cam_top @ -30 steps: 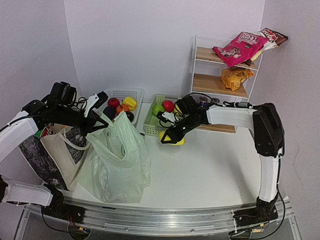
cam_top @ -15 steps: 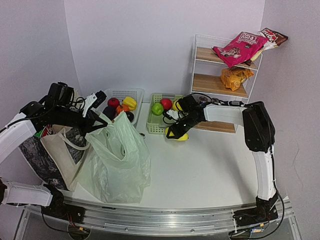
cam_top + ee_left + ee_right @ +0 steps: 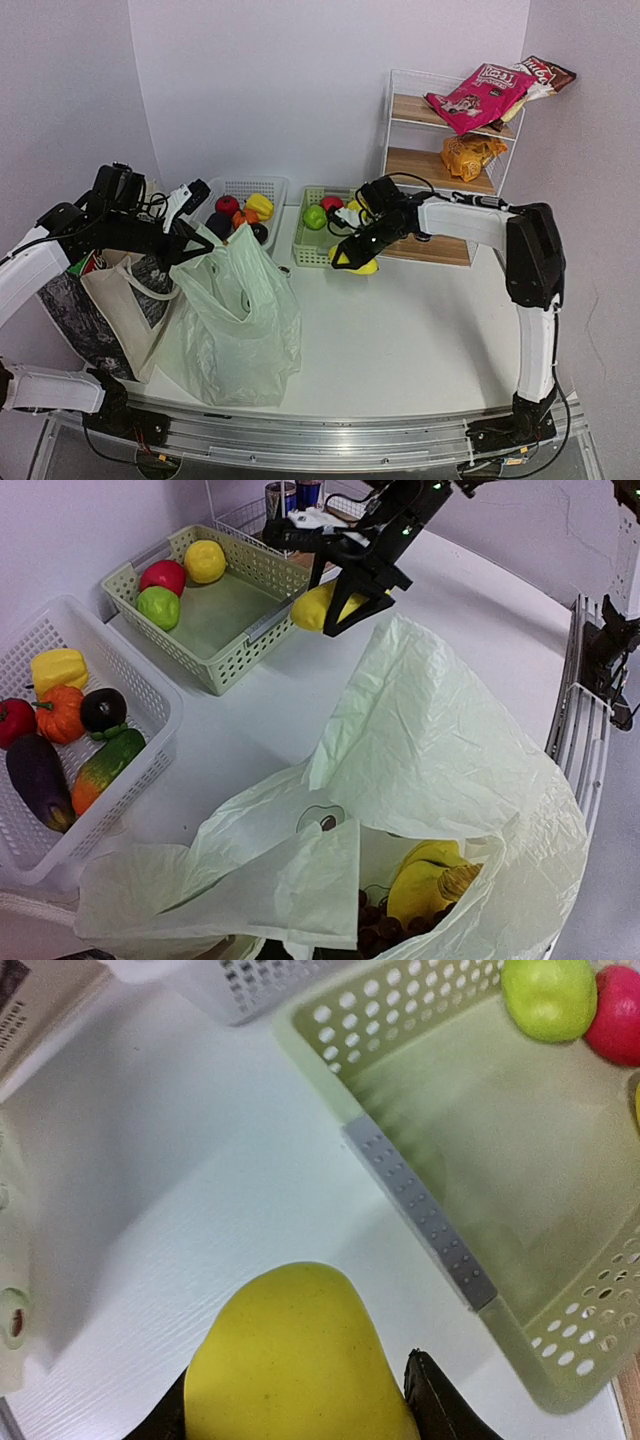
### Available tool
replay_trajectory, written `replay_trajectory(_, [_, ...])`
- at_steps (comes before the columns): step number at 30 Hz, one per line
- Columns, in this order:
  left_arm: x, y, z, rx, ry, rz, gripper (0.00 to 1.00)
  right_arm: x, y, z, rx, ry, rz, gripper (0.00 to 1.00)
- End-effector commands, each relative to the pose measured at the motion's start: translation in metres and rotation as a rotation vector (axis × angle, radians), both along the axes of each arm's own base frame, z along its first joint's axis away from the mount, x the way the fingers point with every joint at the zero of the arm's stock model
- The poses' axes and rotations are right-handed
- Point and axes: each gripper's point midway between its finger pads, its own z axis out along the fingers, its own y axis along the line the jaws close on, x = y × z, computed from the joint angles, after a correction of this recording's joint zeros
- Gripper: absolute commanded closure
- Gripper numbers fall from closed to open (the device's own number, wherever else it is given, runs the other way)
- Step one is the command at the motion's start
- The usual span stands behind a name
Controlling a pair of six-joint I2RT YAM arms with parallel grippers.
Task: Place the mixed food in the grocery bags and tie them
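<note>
My right gripper (image 3: 353, 258) is shut on a yellow fruit (image 3: 358, 264), held just above the table by the green basket's front corner. In the right wrist view the fruit (image 3: 298, 1355) fills the gap between my gripper's (image 3: 300, 1407) dark fingers. It also shows in the left wrist view (image 3: 318, 606). The pale-green plastic bag (image 3: 240, 320) stands open at the left; inside it lie a banana (image 3: 425, 880) and dark grapes (image 3: 385, 920). My left gripper (image 3: 198, 248) holds the bag's top edge up. The beige tote (image 3: 120, 300) stands left of the bag.
A green slotted basket (image 3: 305, 250) holds a green apple, a red apple and a yellow fruit. A white basket (image 3: 272, 190) holds toy vegetables. A wire shelf (image 3: 450, 150) at back right carries a pink snack packet (image 3: 478, 92) and an orange one (image 3: 468, 155).
My right gripper has carried the yellow fruit a little back and to the right, toward the green basket. The left arm and the bag have barely moved.
</note>
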Motion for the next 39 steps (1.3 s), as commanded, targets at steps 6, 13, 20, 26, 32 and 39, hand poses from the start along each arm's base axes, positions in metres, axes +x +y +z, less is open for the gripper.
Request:
replay_trajectory(6, [-0.007, 0.004, 0.043, -0.118, 0.011, 0.067, 1.00, -0.092, 0.077, 0.251, 0.417, -0.304, 0.117, 1.00])
replay_trajectory(13, [-0.004, 0.009, 0.065, -0.221, 0.066, 0.173, 1.00, -0.161, 0.160, 0.315, 1.011, -0.253, 0.083, 1.00])
replay_trajectory(20, [-0.011, 0.001, 0.080, -0.323, 0.168, 0.173, 1.00, -0.244, 0.231, 0.289, 1.144, -0.298, 0.222, 1.00])
replay_trajectory(26, [-0.018, -0.007, 0.078, -0.340, 0.227, 0.125, 1.00, -0.256, 0.243, 0.239, 0.993, -0.431, 0.179, 1.00])
replay_trajectory(32, [-0.025, -0.007, 0.083, -0.338, 0.207, 0.087, 1.00, -0.220, 0.223, 0.176, 0.783, -0.539, -0.040, 1.00])
replay_trajectory(39, [-0.032, -0.003, 0.081, -0.314, 0.156, 0.061, 1.00, -0.204, 0.214, 0.165, 0.706, -0.573, -0.056, 1.00])
